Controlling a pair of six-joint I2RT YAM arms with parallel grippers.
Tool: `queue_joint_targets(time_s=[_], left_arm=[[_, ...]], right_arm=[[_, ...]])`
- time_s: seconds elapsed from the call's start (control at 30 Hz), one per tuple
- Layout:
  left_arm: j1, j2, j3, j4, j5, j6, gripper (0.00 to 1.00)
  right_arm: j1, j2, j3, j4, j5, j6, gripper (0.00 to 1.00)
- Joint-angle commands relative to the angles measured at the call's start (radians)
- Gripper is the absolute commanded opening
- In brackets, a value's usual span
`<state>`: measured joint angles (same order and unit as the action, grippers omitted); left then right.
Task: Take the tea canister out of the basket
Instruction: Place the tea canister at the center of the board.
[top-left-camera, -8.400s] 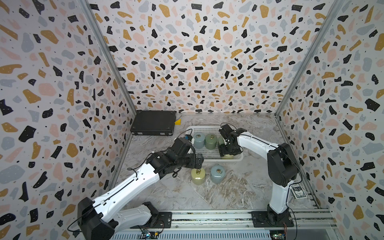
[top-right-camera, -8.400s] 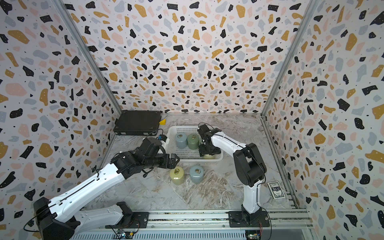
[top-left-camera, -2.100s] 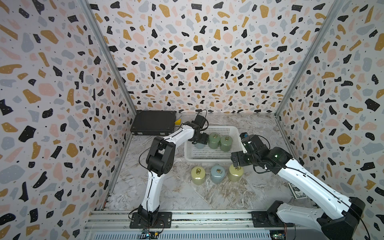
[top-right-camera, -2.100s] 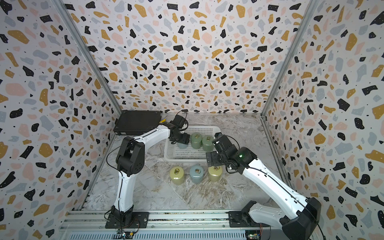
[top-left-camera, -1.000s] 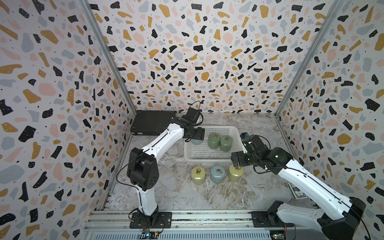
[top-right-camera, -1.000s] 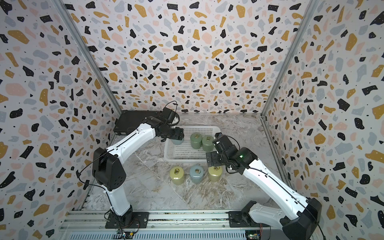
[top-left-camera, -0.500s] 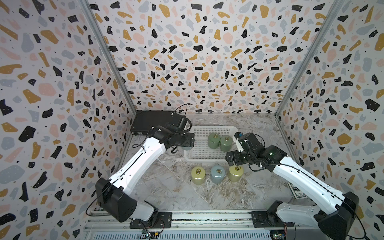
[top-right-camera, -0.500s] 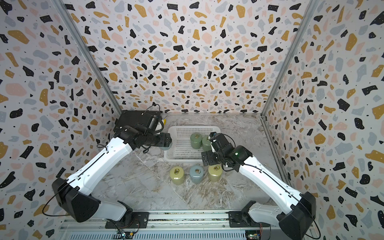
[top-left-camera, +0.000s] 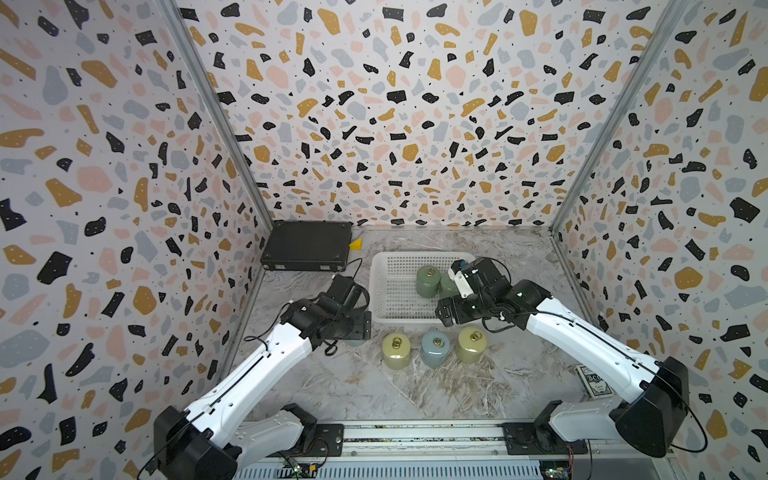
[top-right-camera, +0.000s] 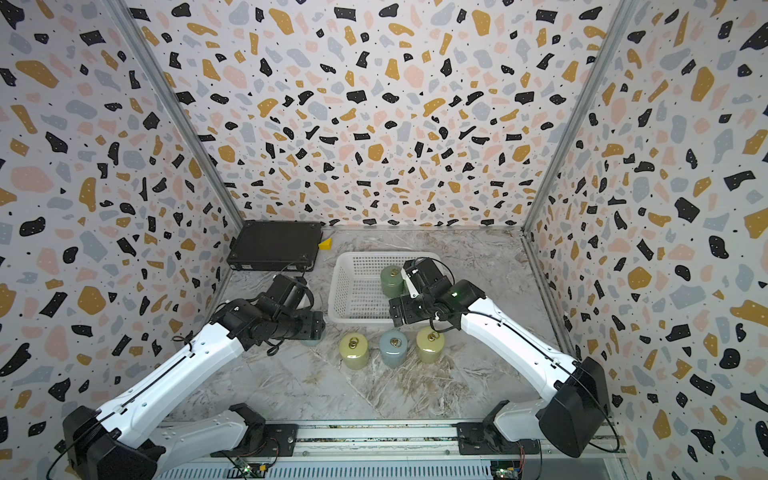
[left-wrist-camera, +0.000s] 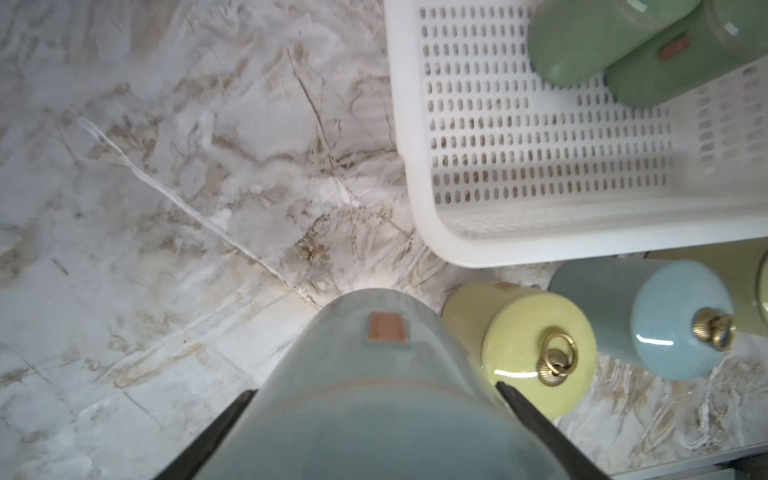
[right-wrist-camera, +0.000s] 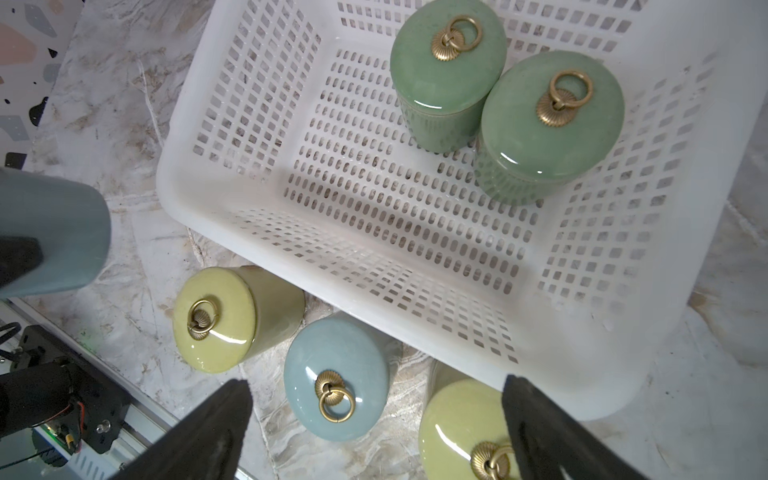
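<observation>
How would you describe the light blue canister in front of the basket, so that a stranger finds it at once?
Find the white basket on the marble table. Three canisters stand in a row outside its wall nearest the robot. The light blue canister is the middle one, the only blue between two yellow-green canisters.

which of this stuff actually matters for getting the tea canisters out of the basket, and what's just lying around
Job:
- basket
- green canisters inside it
- grey-blue canister gripped by left gripper, outside the basket
- pale yellow canister, light blue canister, olive-yellow canister, already out
- right gripper, open

Lying about:
- black case
- yellow wedge
- card box
</observation>
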<state>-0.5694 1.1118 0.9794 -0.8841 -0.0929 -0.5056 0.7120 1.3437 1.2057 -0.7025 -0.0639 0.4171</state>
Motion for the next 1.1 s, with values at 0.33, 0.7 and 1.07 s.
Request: queue_joint_targets(time_s=[0.33, 0.7, 1.07], left_arm=[[-0.135, 0.055, -0.205, 0.318, -0.055, -0.121, 0.79], [-0.138, 0.131, -0.264, 0.375, -0.093, -0.1, 0.81], [-0.138, 0.157, -0.292, 0.401, -0.08, -0.096, 0.85]], right_arm=[[0.001, -0.015, 0.029, -0.021, -0.001, -0.002, 0.99], [0.001, -0.032, 0.02, -0.039, 0.013, 0.007, 0.99], [0.001, -0.03, 0.034, -0.06, 0.027, 0.015, 0.99]])
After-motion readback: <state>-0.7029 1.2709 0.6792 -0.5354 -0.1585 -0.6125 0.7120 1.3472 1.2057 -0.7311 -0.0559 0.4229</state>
